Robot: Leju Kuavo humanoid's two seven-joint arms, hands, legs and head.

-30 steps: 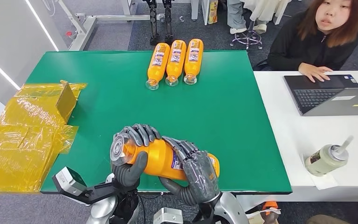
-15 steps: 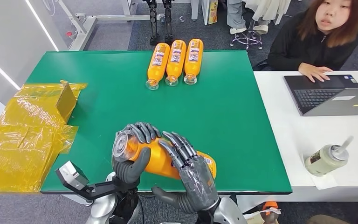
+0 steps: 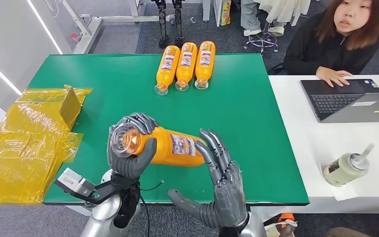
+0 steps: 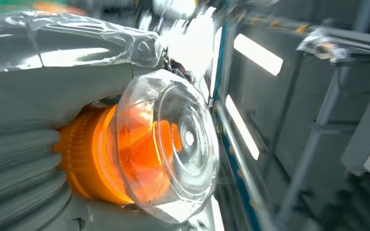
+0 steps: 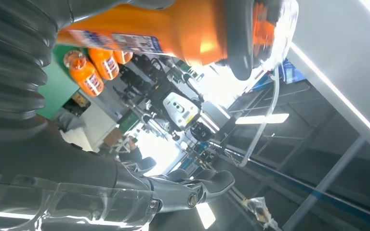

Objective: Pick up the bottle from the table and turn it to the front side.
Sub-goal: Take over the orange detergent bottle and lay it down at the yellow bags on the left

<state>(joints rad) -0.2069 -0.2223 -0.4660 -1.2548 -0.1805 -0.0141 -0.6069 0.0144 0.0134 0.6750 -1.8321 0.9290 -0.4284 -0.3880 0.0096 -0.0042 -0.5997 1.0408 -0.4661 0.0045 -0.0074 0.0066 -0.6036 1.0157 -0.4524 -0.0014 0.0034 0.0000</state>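
Orange plastic bottle (image 3: 170,146) with clear faceted cap, white-blue label facing up, lies sideways above near edge of green table (image 3: 246,128). Left hand (image 3: 128,153) grips cap end. Right hand (image 3: 222,182) spread, holding nothing, beside bottle base.

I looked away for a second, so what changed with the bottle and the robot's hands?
The right hand let go of the bottle and opened, fingers spread. The left hand kept its grip and lifted the bottle up, label now showing. The three bottles at the back stayed put.
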